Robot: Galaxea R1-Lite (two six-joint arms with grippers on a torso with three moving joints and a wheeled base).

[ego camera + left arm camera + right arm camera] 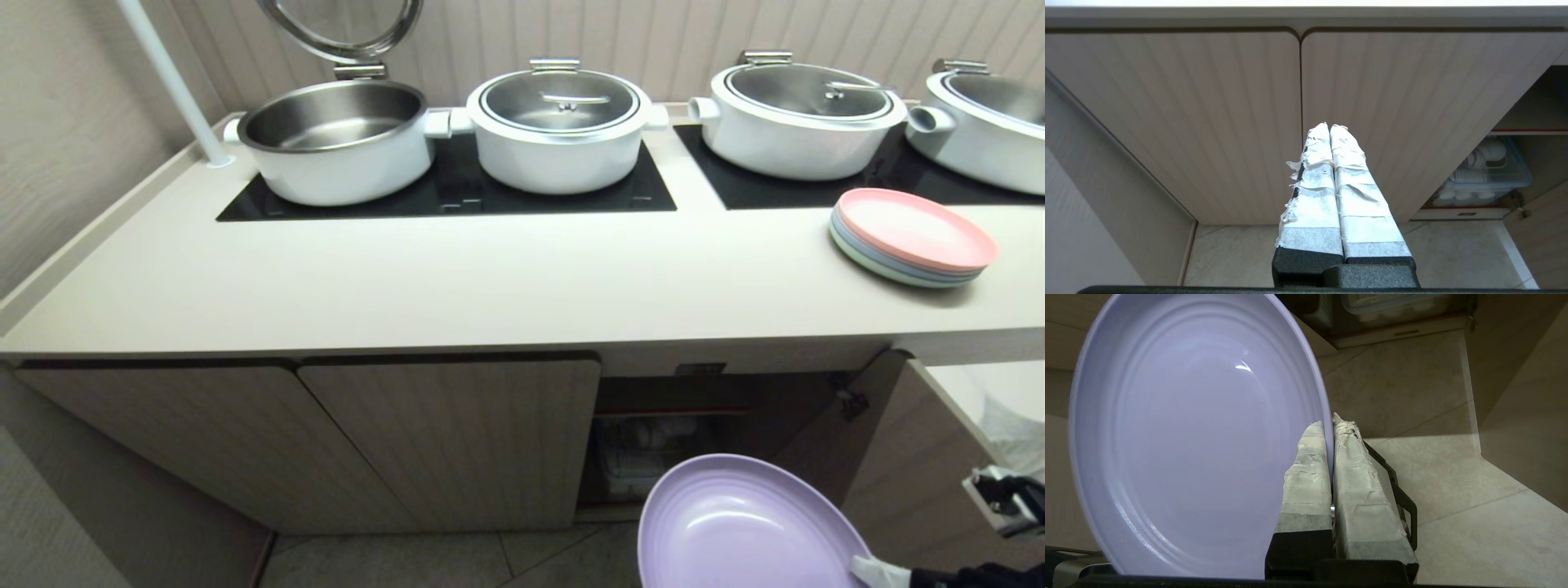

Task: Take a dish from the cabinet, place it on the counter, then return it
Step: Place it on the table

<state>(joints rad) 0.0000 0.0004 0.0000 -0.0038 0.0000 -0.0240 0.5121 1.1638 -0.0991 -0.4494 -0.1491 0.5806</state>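
Note:
The lavender dish (747, 527) hangs in the air in front of the open cabinet (678, 433), below the level of the counter (490, 278). My right gripper (1329, 424) is shut on the dish (1188, 433), its taped fingers pinching the rim from both sides; in the head view one taped fingertip (878, 572) shows at the dish's lower right edge. My left gripper (1329, 127) is shut and holds nothing, pointing at the closed ribbed cabinet doors (1298, 114).
A pink-topped stack of pastel plates (913, 237) sits on the counter at the right. Several white pots (559, 131) stand on the black cooktop panels (449, 192). The cabinet's open door (914, 465) swings out at the right. A plastic bin (1484, 175) sits on the lower shelf.

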